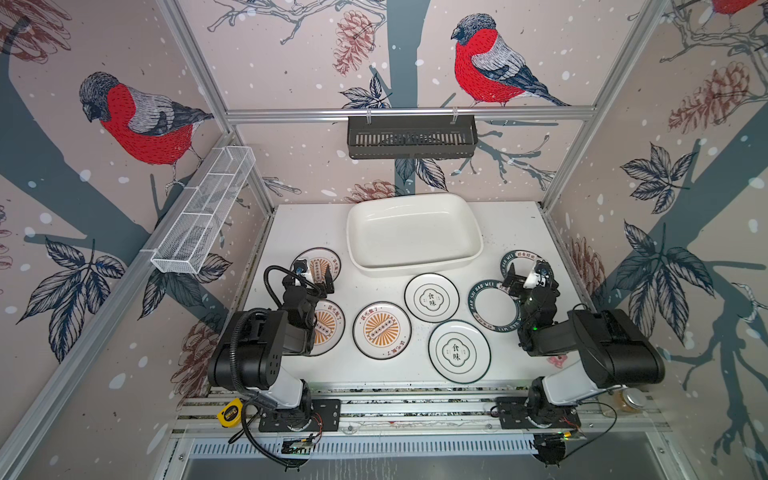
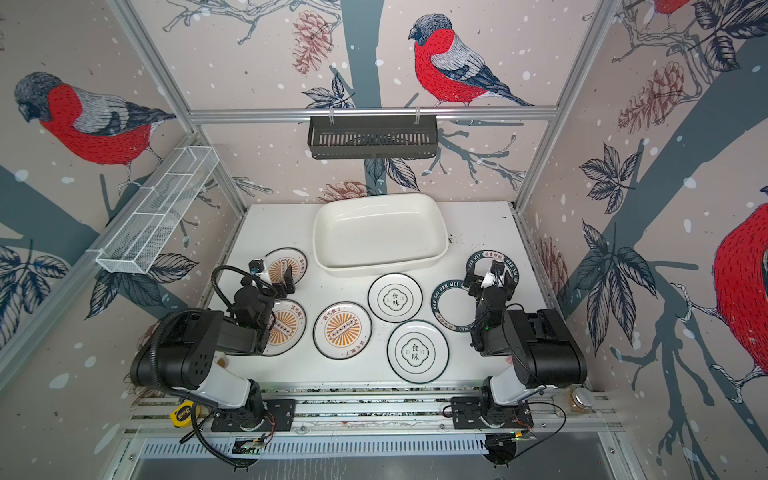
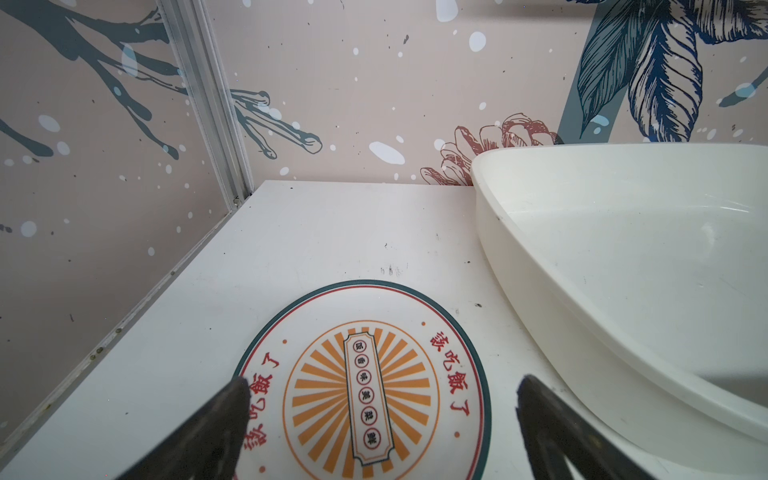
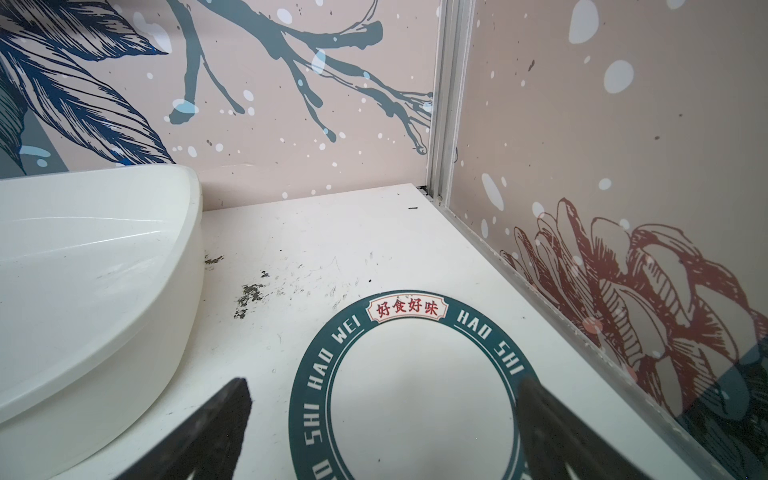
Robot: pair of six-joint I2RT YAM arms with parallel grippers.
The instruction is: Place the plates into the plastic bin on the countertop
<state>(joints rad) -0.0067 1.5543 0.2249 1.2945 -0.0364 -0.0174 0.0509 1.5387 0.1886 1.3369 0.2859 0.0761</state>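
Countertop [image 1: 511,224] bears all seven plates [image 1: 381,330]; plastic bin [image 1: 415,266], empty, stands ahead of both pincers, between them. Left gripper [image 3: 382,386] spread wide above a sunburst plate [image 3: 365,353]; right gripper [image 4: 382,386] spread likewise over a teal-ring plate [image 4: 424,395] (contact cannot be judged). Recommend tipping one jaw under the rim nearest the bin, since flat plates resist pinching. Route to bin appears unobstructed.

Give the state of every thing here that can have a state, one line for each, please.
plastic bin: upright, empty.
plates: all seven flat on the countertop, none in the bin.
left gripper: open, empty, over the far sunburst plate.
right gripper: open, empty, over the far teal-ring plate.
black rack: hanging, looks empty.
wire basket: mounted, looks empty.
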